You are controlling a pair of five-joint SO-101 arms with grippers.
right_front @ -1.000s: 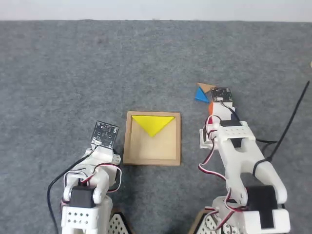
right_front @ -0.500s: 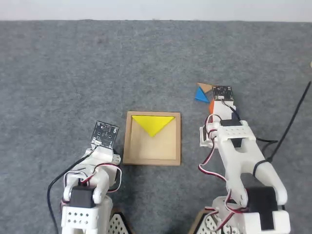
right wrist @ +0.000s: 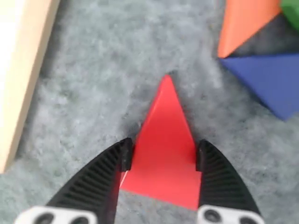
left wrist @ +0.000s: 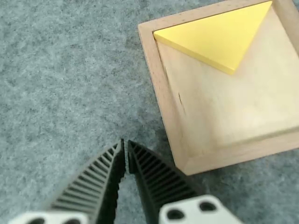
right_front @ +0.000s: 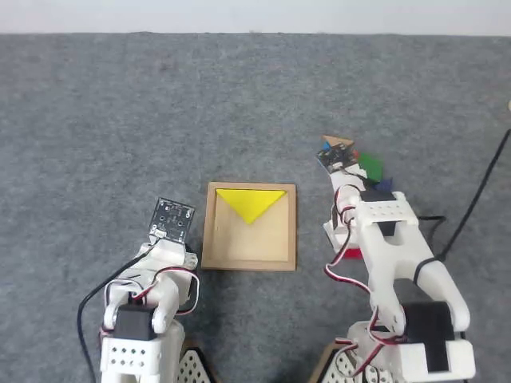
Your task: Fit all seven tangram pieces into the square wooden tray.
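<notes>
Pinching the red triangle [right wrist: 164, 135] across its two slanted edges, my right gripper [right wrist: 162, 151] has a jaw pressed to each side, with the tip pointing away from my wrist. The piece sits over the felt [right wrist: 93, 56] near the tray [right_front: 209, 231], at about 3 o'clock from it, and I cannot tell whether it rests on the cloth or hangs just above. I judge it to be flat painted wood: light, stiff and not fragile, but smooth enough to slide. Because the edges taper, a hard squeeze could wedge it forward out of my jaws, so I would grip near the wide base with modest force and keep it level. Just beyond the tip lie the orange piece [right wrist: 243, 23] and the blue piece [right wrist: 271, 79], touching each other, with the green piece [right wrist: 292, 9] past them. This cluster is at roughly 2 o'clock from the tray. The yellow triangle [right_front: 251, 201] fills the tray's 12 o'clock side, leaving the rest as bare wood. My left gripper [left wrist: 125, 154] hangs empty with its jaws together over the felt, at about 8 o'clock from the tray.
</notes>
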